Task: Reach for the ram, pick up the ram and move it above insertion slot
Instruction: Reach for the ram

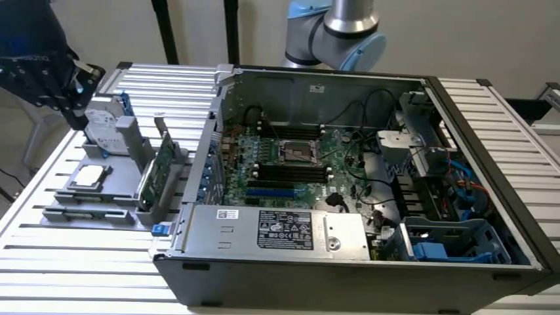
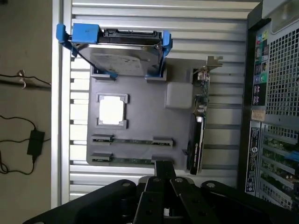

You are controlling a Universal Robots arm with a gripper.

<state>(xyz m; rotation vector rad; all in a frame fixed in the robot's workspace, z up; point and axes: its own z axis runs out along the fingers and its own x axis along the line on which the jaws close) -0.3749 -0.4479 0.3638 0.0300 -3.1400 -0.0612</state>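
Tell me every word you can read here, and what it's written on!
Only ROBOTIQ, on the black gripper, can be read.
Black label on the silver metal power supply box: too small.
White sticker on that box: too small.
Stickers on the black computer case back: blurred.

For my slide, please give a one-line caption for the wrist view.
Shut gripper near two ram sticks on the grey parts holder; hard drive and expansion card alongside.

I see a grey holder on the slatted worktop carrying a blue-railed hard drive, a square processor and an upright expansion card, beside an open computer case with motherboard and power supply exposed.
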